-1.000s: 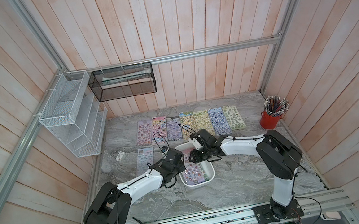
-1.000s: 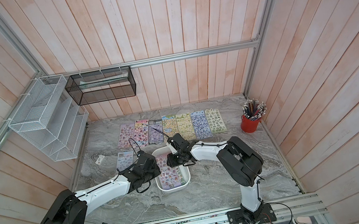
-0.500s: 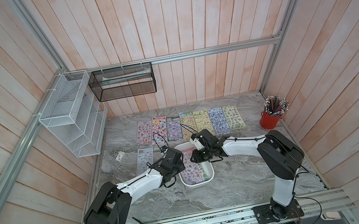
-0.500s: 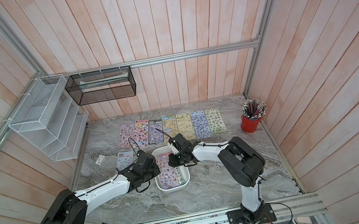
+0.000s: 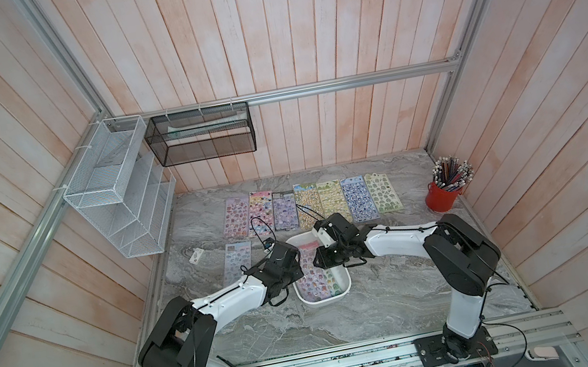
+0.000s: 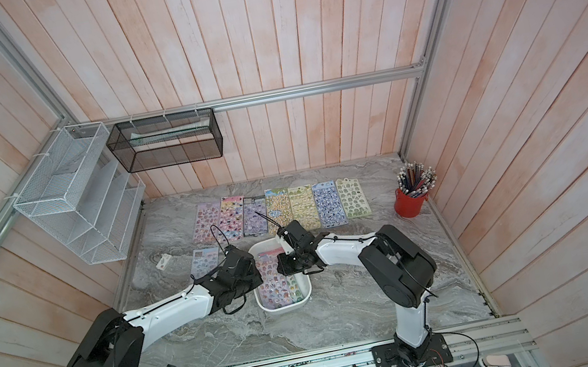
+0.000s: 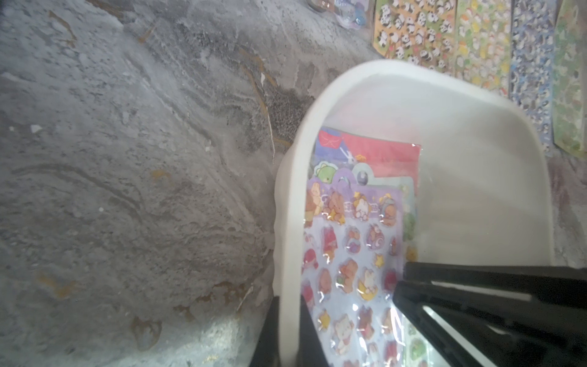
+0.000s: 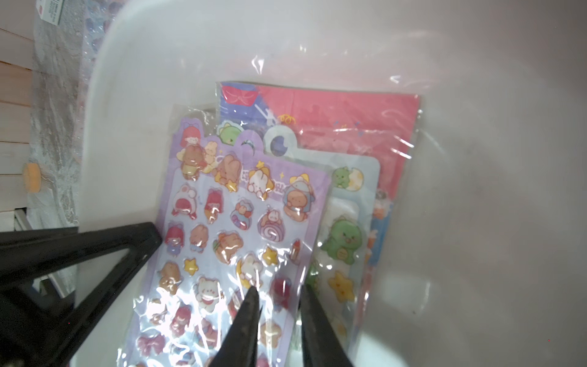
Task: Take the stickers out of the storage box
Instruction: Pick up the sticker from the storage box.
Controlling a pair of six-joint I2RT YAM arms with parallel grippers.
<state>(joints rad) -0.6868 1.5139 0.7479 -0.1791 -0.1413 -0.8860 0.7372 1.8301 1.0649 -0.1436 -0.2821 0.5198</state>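
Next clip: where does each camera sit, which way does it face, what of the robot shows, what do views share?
Both top views: high above the arms' bases, looking down on the table; left arm and right arm show nearly whole.
Left wrist: low beside the storage box, facing along its wall; left gripper clamps that wall.
Right wrist: just over the box, looking in at the purple sticker sheet; right gripper, fingertips apart.
Shared: both wrist views show that sheet and the opposite gripper.

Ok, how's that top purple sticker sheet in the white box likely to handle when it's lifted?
The purple sticker sheet will probably flop: it looks thin and long. Its glossy sleeve, creased and glaring, looks slippery, so a grip may slide. Lying flat on other sheets in the storage box, it likely offers only an edge to pinch.
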